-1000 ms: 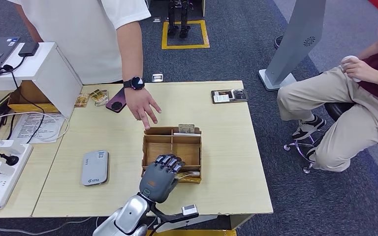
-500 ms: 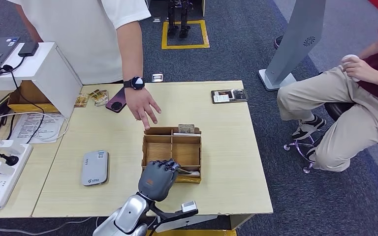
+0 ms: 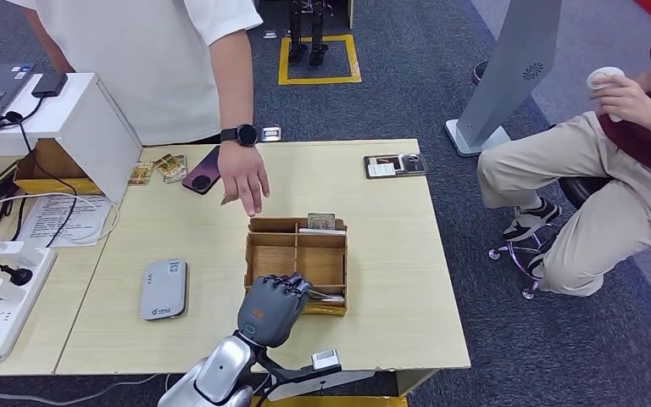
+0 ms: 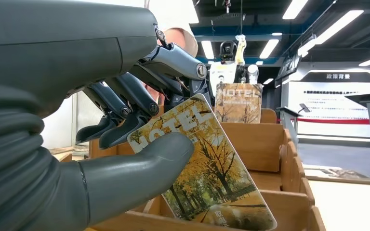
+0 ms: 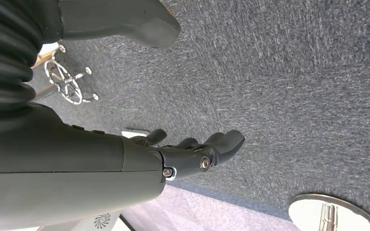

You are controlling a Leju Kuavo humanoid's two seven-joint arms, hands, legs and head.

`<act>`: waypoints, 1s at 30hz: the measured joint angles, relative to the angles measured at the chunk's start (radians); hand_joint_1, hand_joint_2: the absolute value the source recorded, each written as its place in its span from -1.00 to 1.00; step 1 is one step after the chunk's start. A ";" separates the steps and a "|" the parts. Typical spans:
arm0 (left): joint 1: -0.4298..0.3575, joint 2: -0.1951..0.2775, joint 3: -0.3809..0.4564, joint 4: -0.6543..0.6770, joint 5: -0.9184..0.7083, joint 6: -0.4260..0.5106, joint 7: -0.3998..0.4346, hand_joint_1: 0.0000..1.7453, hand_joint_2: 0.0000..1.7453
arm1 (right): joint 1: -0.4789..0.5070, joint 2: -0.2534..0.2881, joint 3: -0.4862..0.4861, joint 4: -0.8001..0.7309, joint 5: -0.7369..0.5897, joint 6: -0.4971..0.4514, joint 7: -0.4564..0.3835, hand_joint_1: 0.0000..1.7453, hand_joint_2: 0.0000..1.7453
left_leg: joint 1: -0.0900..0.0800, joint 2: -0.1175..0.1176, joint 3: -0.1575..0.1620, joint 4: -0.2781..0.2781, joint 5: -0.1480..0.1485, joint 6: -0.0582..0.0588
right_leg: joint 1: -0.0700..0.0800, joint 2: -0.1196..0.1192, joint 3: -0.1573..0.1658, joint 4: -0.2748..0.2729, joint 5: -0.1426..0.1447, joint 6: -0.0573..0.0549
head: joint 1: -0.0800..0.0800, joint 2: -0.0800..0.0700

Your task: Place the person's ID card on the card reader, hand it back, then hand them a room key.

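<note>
My left hand hovers over the near edge of the wooden compartment box. It pinches a room key card printed with yellow trees and the word HOTEL, thumb on its face and fingers behind it. A sliver of that card pokes out past the hand. Another key card stands upright in the box's far compartment. The grey card reader lies left of the box. The person's hand hangs above the table beyond the box. My right hand hangs over the carpet, fingers spread, holding nothing.
A dark red phone and loose cards lie near the person's hand. A phone lies at the far right of the table. A power strip and cables line the left side. A seated person is to the right.
My left hand drew back a little toward the box's near edge with the card. The person's hand stayed just beyond the box. The seated person raised a white object.
</note>
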State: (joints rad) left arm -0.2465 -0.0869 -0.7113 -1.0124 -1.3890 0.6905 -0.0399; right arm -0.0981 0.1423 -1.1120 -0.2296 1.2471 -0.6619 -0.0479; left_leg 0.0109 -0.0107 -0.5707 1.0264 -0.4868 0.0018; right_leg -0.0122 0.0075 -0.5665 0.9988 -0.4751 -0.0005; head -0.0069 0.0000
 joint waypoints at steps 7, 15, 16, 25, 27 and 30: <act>0.029 -0.018 0.102 -0.125 -0.004 0.000 -0.021 1.00 1.00 | 0.001 0.000 0.003 0.000 0.007 -0.003 0.012 -1.00 1.00 | 0.000 0.000 0.000 0.000 0.000 0.000 | 0.000 0.000 0.000 0.000 0.000 0.000 | 0.000 0.000; -0.055 -0.039 0.260 -0.169 0.058 0.000 0.055 1.00 1.00 | -0.001 0.000 0.014 0.001 0.021 -0.003 0.027 -1.00 1.00 | 0.000 0.000 0.000 0.000 0.002 -0.001 | 0.000 0.000 0.000 0.001 0.001 -0.001 | 0.000 0.000; -0.078 -0.039 0.274 -0.160 0.069 0.000 0.071 1.00 1.00 | -0.002 0.000 0.019 0.001 0.024 -0.002 0.030 -1.00 1.00 | 0.000 0.000 0.000 0.000 0.002 -0.002 | 0.000 0.000 0.000 0.001 0.001 -0.001 | 0.000 0.000; -0.264 -0.033 0.340 -0.007 0.101 -0.015 0.181 1.00 1.00 | -0.015 0.001 0.047 0.002 0.033 0.000 0.046 -1.00 1.00 | 0.000 0.000 0.000 0.000 0.003 -0.002 | 0.000 -0.001 0.000 0.002 0.002 -0.002 | 0.000 0.000; -0.293 -0.032 0.349 0.028 0.101 -0.023 0.202 1.00 1.00 | -0.017 0.001 0.050 0.002 0.033 0.000 0.048 -1.00 1.00 | 0.000 0.000 0.000 0.000 0.003 -0.002 | 0.000 -0.001 0.000 0.002 0.002 -0.002 | 0.000 0.000; -0.331 -0.031 0.359 0.076 0.103 -0.032 0.224 1.00 1.00 | -0.021 0.001 0.053 0.002 0.033 0.001 0.049 -1.00 1.00 | 0.000 0.000 0.000 0.000 0.003 -0.002 | 0.000 -0.001 0.000 0.002 0.002 -0.002 | 0.000 0.000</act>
State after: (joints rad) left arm -0.5771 -0.1184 -0.3526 -0.9366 -1.2864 0.6585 0.1844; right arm -0.1186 0.1433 -1.0589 -0.2275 1.2806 -0.6612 0.0010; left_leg 0.0110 -0.0111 -0.5702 1.0265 -0.4837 -0.0007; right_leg -0.0121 0.0068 -0.5668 1.0012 -0.4733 -0.0025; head -0.0068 0.0000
